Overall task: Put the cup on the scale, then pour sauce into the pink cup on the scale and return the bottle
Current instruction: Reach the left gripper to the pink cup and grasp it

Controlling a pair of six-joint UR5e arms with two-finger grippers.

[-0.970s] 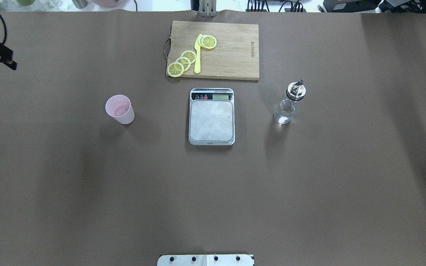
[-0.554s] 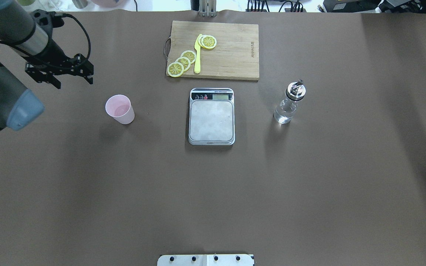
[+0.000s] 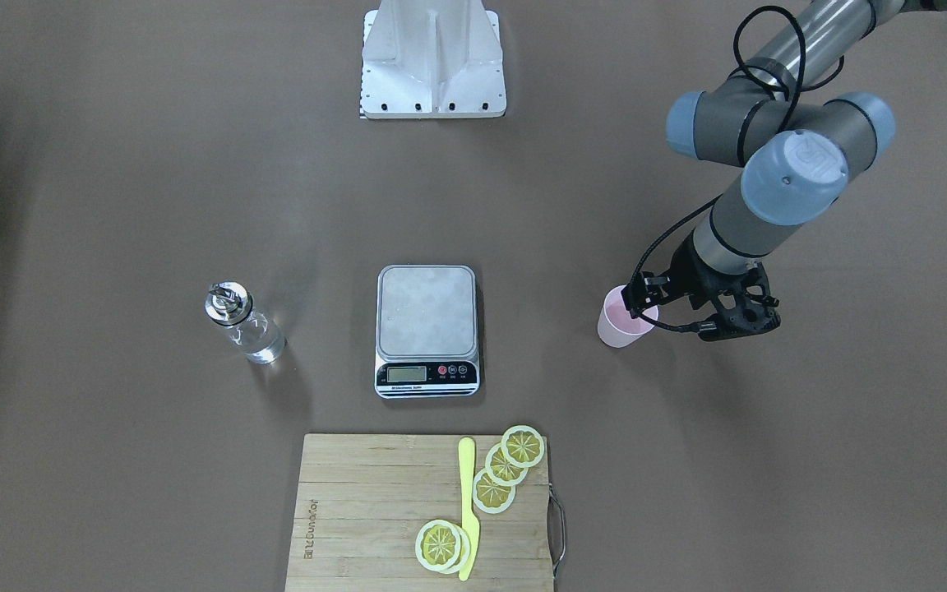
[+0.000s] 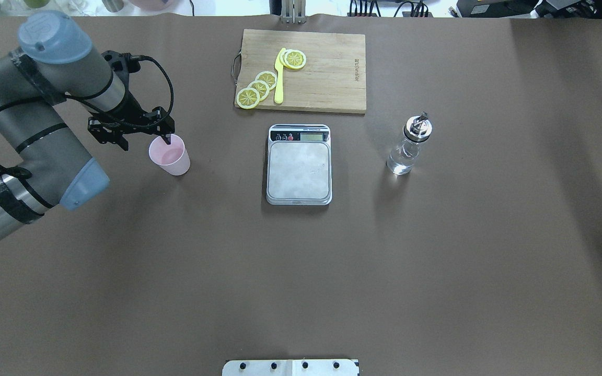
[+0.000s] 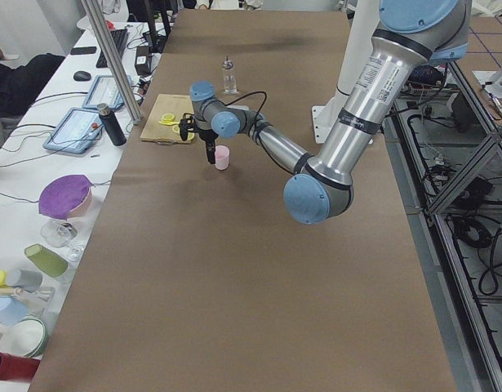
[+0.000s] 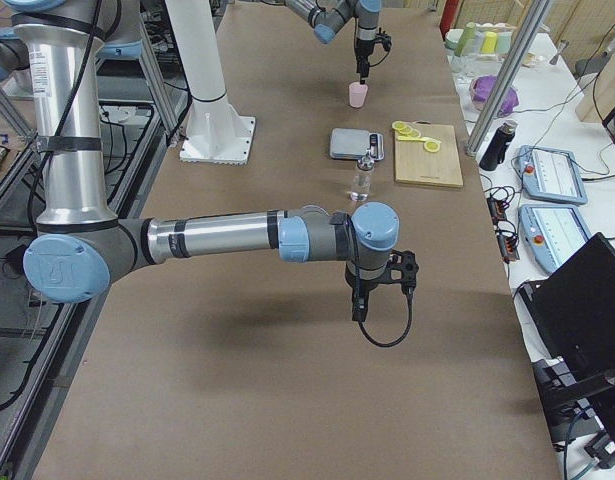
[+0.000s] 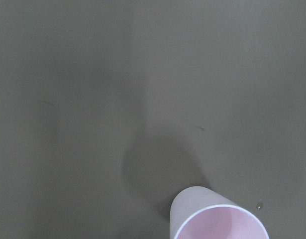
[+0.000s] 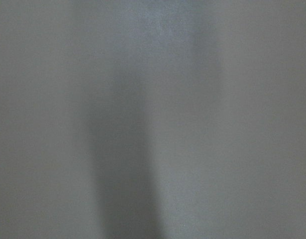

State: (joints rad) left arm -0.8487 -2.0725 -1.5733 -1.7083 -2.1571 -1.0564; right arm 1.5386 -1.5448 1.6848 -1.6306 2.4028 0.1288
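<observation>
The pale pink cup (image 4: 170,155) stands upright on the table, left of the scale (image 4: 299,172); it also shows in the front view (image 3: 623,329) and at the bottom of the left wrist view (image 7: 217,221). My left gripper (image 4: 145,140) is open just left of the cup, with one fingertip (image 4: 168,138) over the cup's rim. The scale's platform is bare. The clear glass bottle (image 4: 405,151) with clear liquid stands right of the scale. My right gripper (image 6: 382,290) shows only in the exterior right view, low over bare table; I cannot tell whether it is open or shut.
A bamboo cutting board (image 4: 327,73) with lemon slices (image 4: 259,86) and a yellow knife (image 4: 279,78) lies behind the scale. The robot's base plate (image 4: 290,367) is at the near edge.
My left arm has swept in from the table's left edge toward the cup; its open gripper now stands beside the cup. Cup, scale and bottle have not moved.
</observation>
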